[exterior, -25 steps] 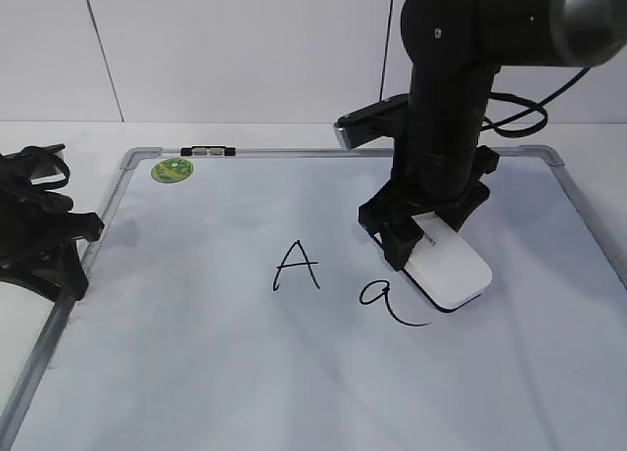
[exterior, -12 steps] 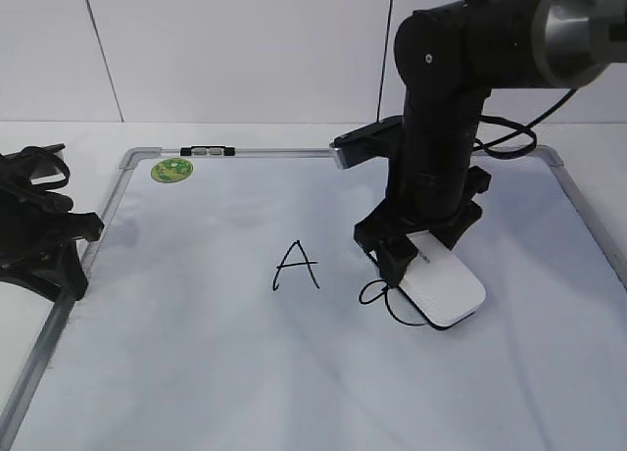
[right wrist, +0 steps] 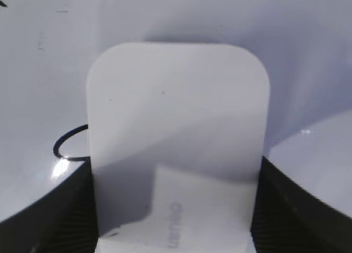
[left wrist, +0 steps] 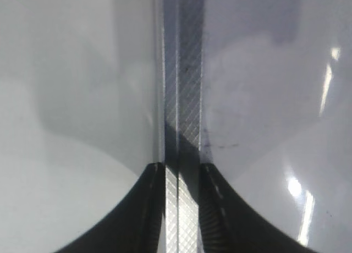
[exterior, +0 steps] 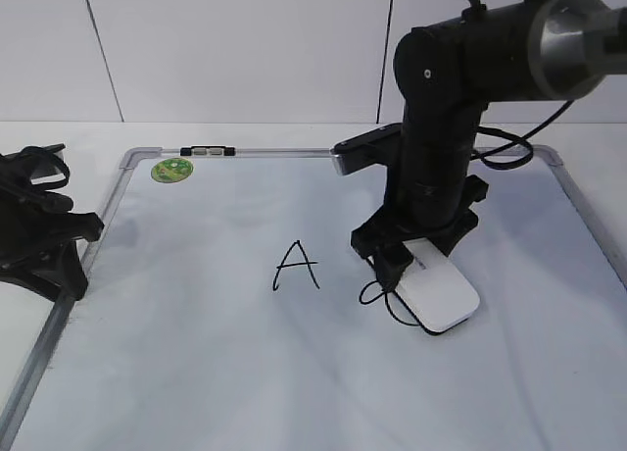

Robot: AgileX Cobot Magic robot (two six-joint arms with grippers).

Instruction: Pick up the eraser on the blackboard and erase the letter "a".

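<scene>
The white eraser [exterior: 438, 296] lies flat on the blackboard [exterior: 196, 333], held in my right gripper [exterior: 416, 263], which is shut on its near end. It covers a small part of the letter "a" [exterior: 373, 293]; the left loop and part of the tail show. In the right wrist view the eraser [right wrist: 176, 110] fills the space between the jaws of the right gripper [right wrist: 176, 220], with the loop of the "a" [right wrist: 67, 145] showing at its left edge. My left gripper [exterior: 59, 245] sits at the board's left edge, and in the left wrist view its jaws [left wrist: 181, 179] are shut on the grey frame [left wrist: 184, 88].
A capital "A" [exterior: 296, 266] is written left of the eraser. A round green sticker [exterior: 171, 170] and a small black-and-silver clip [exterior: 208, 151] sit at the board's top left. The right arm stands over the board's middle right.
My right gripper has slid the eraser to the left and forward over the "a", so that the end of the letter's tail no longer shows. The left gripper has not moved.
</scene>
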